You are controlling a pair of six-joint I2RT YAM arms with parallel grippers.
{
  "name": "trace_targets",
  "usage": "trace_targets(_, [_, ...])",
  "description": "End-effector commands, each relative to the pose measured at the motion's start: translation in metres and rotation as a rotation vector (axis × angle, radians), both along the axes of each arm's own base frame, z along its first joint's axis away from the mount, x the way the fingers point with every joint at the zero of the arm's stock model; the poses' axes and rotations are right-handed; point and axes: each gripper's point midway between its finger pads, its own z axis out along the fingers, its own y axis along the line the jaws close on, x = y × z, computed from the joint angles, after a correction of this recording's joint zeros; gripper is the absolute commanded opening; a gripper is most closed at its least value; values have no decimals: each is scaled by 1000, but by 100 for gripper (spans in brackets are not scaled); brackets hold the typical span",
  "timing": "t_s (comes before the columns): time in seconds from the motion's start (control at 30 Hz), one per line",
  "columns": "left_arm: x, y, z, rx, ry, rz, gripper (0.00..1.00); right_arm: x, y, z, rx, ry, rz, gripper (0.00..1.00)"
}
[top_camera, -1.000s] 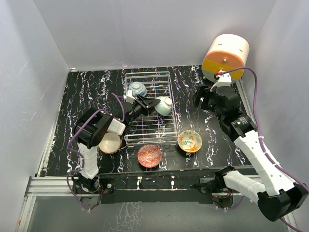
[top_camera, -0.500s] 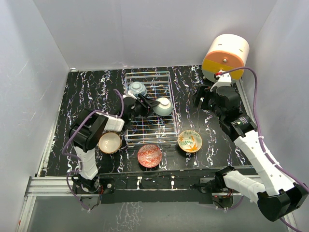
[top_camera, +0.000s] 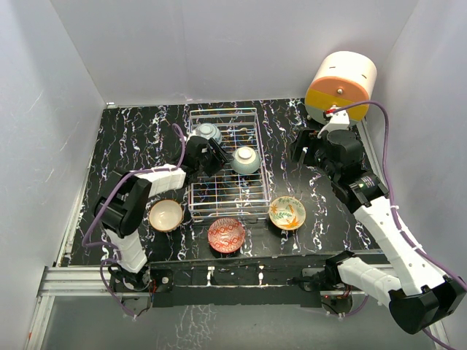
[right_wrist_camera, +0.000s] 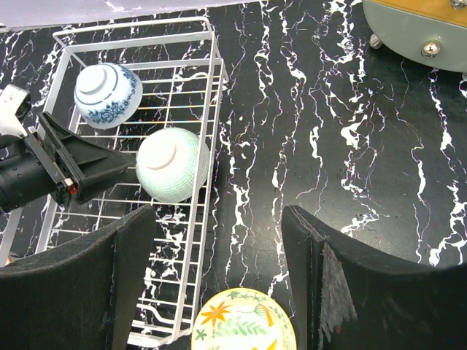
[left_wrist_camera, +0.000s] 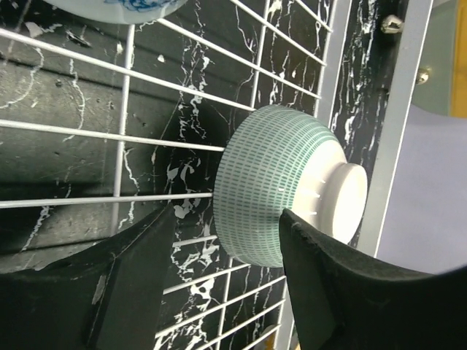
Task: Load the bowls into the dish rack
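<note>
The dish rack (top_camera: 224, 110) (right_wrist_camera: 217, 69) stands mid-table. Inside it lie two overturned bowls: a blue-white one (top_camera: 208, 133) (right_wrist_camera: 108, 94) at the back and a pale mint one (top_camera: 246, 160) (right_wrist_camera: 172, 164) (left_wrist_camera: 277, 189) by the right side. My left gripper (top_camera: 217, 154) (left_wrist_camera: 228, 213) is open just left of the mint bowl, whose side sits between the spread fingers; a gap shows at the left finger (left_wrist_camera: 139, 277). My right gripper (top_camera: 300, 149) (right_wrist_camera: 219, 211) hangs open and empty above the table right of the rack. Bowls on the table: cream-tan (top_camera: 166, 215), red (top_camera: 226, 235), yellow-green (top_camera: 287, 212) (right_wrist_camera: 244, 321).
A cream-and-orange cylindrical unit (top_camera: 341, 84) (right_wrist_camera: 416, 29) stands at the back right corner. White walls enclose the black marbled table (top_camera: 139, 138) on three sides. The arm bases sit on the rail at the near edge.
The left gripper's jaws have spread and let go of the mint bowl, which has settled from a tilt to foot-up in the rack. The left forearm has swung left. The right arm is still.
</note>
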Motion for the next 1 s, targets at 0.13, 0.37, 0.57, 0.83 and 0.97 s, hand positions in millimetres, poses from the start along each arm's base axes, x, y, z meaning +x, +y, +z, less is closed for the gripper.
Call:
trace_targets(0.13, [-15,19,13,167,-16,-45,59,7,11,21,29,-55,54,73])
trace_targets(0.37, [-19,27,92,296,-180,-155,61,11,39,19,44,-18,199,75])
trace_targets(0.57, [-40,46,159,391,-314,-205,63,22,68,6,74,41,287,85])
trace_targets(0.83, [-92,127,192,580,-345,-58,70,28,123,-13,32,93,365,87])
trace_targets(0.97, [-118,159,196,614,-349,17,70,35,141,-28,15,132,369,87])
